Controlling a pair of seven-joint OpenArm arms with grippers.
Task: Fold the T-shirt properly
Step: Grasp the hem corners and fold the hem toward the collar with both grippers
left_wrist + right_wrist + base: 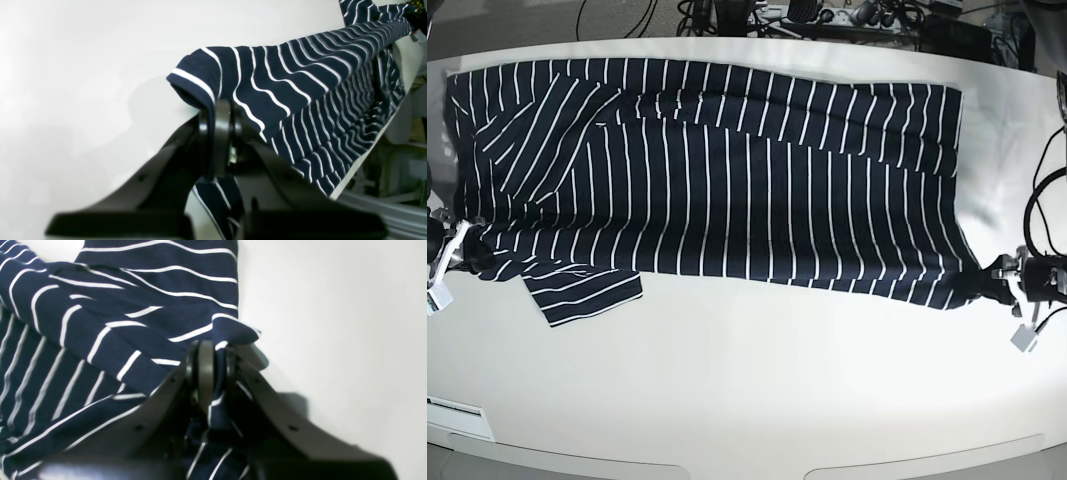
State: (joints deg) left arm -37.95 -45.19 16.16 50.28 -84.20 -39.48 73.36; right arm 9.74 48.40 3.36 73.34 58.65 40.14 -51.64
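Lengthwise fold, in hand: your left gripper [218,133] and right gripper [210,370] each pinch the near edge of the dark navy white-striped cloth T-shirt [717,170]; I judge you next open both to let it go.

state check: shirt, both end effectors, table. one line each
T-shirt: partly on the table, far long edge folded over, near corners pinched, one sleeve flat at the near edge.
Left end effector: shut on a T-shirt corner.
Right end effector: shut on the opposite corner.
Table: white, T-shirt lying on it.

We saw dark navy white-striped cloth T-shirt [717,180] partly folded on white table [757,380], near edge held up. Left gripper [989,275] pinched its corner at view's right; right gripper [469,252] pinched edge at view's left.
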